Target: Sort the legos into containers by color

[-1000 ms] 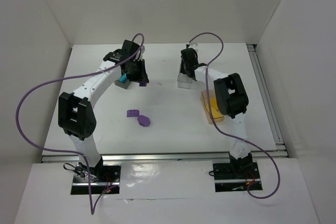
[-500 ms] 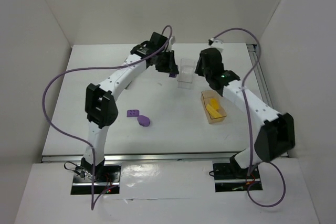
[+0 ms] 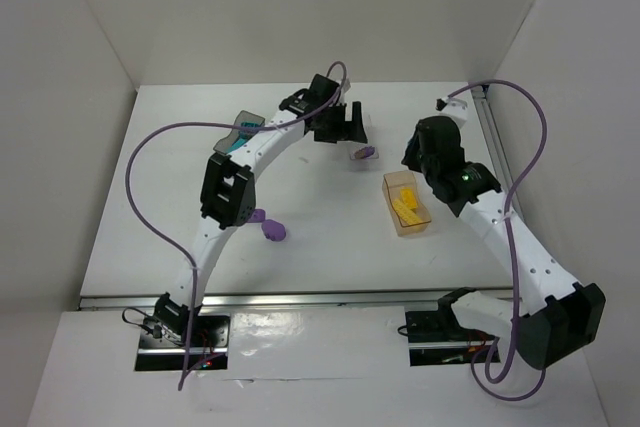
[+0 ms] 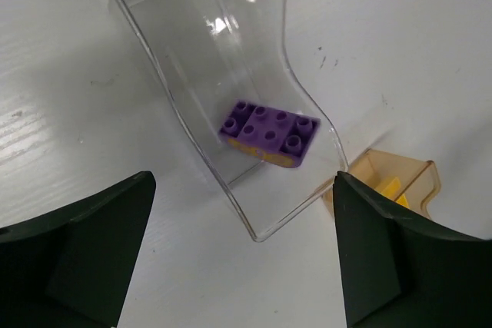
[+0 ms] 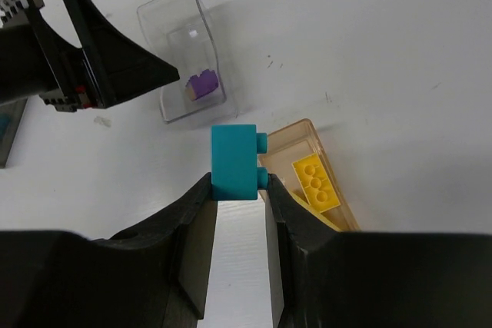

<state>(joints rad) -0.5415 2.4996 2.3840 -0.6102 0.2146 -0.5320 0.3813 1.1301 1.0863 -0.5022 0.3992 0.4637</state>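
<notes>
A purple brick [image 4: 269, 132] lies inside the clear tub [image 4: 154, 13], also seen from above as the purple brick [image 3: 364, 153]. My left gripper [image 4: 242, 259] hangs open just above that tub's near end, with nothing between its fingers. My right gripper [image 5: 237, 186] is shut on a teal brick [image 5: 235, 163], held above the table beside the amber tub [image 5: 307, 132], which contains yellow bricks [image 5: 317, 180]. The dark grey tub [image 3: 243, 132] at the back left holds a teal piece. Two purple pieces [image 3: 274, 232] lie on the table, one partly hidden by the left arm.
The left arm [image 3: 225, 192] stretches diagonally across the table's middle. The amber tub [image 3: 407, 204] sits right of centre, close to the right arm. White walls enclose the table on three sides, and a metal rail [image 3: 300, 297] runs along the near edge.
My left gripper carried a purple brick from near the dark tub rightward to the clear tub and opened; the brick now lies inside. The right arm swung out to the right, still gripping the teal brick.
</notes>
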